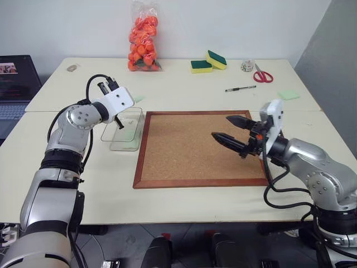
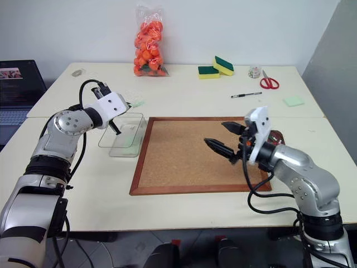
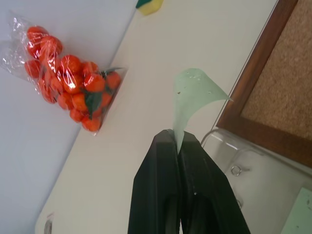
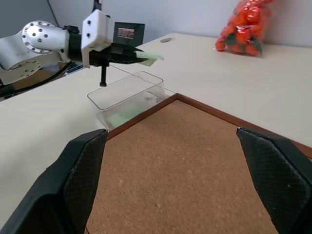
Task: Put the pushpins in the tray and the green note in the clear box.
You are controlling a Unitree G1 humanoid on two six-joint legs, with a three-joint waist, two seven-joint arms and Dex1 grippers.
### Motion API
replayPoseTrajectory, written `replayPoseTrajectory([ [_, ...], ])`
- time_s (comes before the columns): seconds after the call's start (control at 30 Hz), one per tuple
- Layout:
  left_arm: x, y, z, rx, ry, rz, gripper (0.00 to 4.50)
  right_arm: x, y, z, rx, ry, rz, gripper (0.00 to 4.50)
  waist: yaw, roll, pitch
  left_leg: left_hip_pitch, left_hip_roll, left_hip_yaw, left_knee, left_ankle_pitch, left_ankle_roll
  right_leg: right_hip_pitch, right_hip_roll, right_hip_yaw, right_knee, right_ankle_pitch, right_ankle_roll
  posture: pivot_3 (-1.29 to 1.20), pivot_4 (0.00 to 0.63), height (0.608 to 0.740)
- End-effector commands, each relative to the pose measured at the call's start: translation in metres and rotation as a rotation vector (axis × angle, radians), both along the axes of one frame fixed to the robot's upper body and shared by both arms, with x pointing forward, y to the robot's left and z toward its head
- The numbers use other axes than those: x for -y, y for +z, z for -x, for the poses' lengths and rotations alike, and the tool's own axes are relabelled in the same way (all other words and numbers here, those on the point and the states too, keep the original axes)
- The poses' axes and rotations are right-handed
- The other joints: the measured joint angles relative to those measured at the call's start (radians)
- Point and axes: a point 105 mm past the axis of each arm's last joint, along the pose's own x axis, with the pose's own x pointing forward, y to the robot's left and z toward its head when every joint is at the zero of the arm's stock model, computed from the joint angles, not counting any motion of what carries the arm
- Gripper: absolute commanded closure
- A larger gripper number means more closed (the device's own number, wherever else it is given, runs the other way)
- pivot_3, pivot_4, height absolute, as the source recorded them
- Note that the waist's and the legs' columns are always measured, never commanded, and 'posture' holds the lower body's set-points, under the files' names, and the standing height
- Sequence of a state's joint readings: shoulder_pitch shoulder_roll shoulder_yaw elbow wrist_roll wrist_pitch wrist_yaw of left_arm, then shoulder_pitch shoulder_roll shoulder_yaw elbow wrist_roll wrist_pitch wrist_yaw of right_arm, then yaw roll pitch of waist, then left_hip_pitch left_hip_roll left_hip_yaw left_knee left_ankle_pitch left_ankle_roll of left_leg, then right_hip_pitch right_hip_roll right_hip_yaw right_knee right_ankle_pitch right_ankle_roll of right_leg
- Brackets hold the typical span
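Note:
My left gripper (image 3: 178, 137) is shut on the lower edge of the green note (image 3: 195, 92), a thin pale slip that curls above the fingertips. It holds the note in the air just over the clear box (image 1: 125, 133), left of the cork board. Another pale green slip (image 3: 300, 214) lies inside the box. My right gripper (image 1: 220, 127) hovers open over the right half of the cork board with nothing between its fingers. A dark glossy edge of the tray (image 2: 277, 137) peeks out behind the right wrist. The pushpins are out of view.
The wood-framed cork board (image 1: 195, 148) fills the table's middle. At the back are a bag of oranges (image 1: 143, 36), two sponges (image 1: 208, 62), scissors (image 1: 263, 75), a pen (image 1: 240, 89) and a green sticky pad (image 1: 289, 95). A laptop (image 1: 14, 84) stands at the far left.

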State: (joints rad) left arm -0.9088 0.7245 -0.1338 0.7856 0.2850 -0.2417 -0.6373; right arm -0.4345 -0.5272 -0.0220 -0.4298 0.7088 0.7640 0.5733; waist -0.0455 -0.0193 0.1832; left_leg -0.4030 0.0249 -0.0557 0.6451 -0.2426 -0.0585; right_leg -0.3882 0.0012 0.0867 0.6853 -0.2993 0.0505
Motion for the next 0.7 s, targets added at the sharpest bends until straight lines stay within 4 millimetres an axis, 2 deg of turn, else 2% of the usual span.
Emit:
replayPoseTrajectory([
  [0.03, -0.005, 0.0, -0.001, 0.001, 0.027, -0.045, 4.5, -0.016, 0.006, 0.003, 0.057, 0.06, 0.024, 0.01, 0.0, 0.0, 0.0, 0.0, 0.0, 0.0, 0.0, 0.0, 0.0, 0.0, 0.0, 0.0, 0.0, 0.0, 0.0, 0.0, 0.15, 0.74],
  [0.2, -0.014, -0.012, 0.0, -0.05, 0.062, -0.07, 4.5, -0.025, 0.006, 0.001, 0.075, 0.078, 0.038, 0.01, -0.001, 0.0, 0.0, 0.0, 0.0, 0.0, 0.0, 0.0, 0.0, -0.001, 0.0, 0.0, 0.001, 0.0, 0.0, 0.0, 0.15, 0.74],
  [0.23, -0.015, -0.014, 0.0, -0.058, 0.069, -0.064, 4.19, -0.026, 0.005, 0.001, 0.077, 0.079, 0.04, 0.0, -0.001, 0.0, 0.0, 0.0, 0.0, 0.0, 0.0, 0.0, 0.0, -0.001, 0.0, 0.0, 0.001, 0.0, 0.0, 0.0, 0.15, 0.74],
  [0.5, -0.014, -0.017, 0.004, -0.09, 0.065, -0.02, 2.81, -0.027, 0.003, -0.001, 0.086, 0.075, 0.053, 0.0, -0.001, 0.0, 0.0, 0.0, 0.0, 0.0, 0.0, 0.0, 0.0, -0.001, 0.0, 0.0, 0.001, 0.0, 0.0, 0.0, 0.15, 0.74],
  [0.7, -0.007, -0.011, 0.007, -0.096, 0.062, 0.053, 1.78, -0.028, 0.003, -0.002, 0.089, 0.074, 0.057, 0.0, -0.002, 0.0, 0.0, 0.0, 0.0, 0.0, 0.0, 0.0, 0.0, -0.001, 0.0, 0.0, 0.002, 0.0, 0.0, 0.0, 0.15, 0.74],
])
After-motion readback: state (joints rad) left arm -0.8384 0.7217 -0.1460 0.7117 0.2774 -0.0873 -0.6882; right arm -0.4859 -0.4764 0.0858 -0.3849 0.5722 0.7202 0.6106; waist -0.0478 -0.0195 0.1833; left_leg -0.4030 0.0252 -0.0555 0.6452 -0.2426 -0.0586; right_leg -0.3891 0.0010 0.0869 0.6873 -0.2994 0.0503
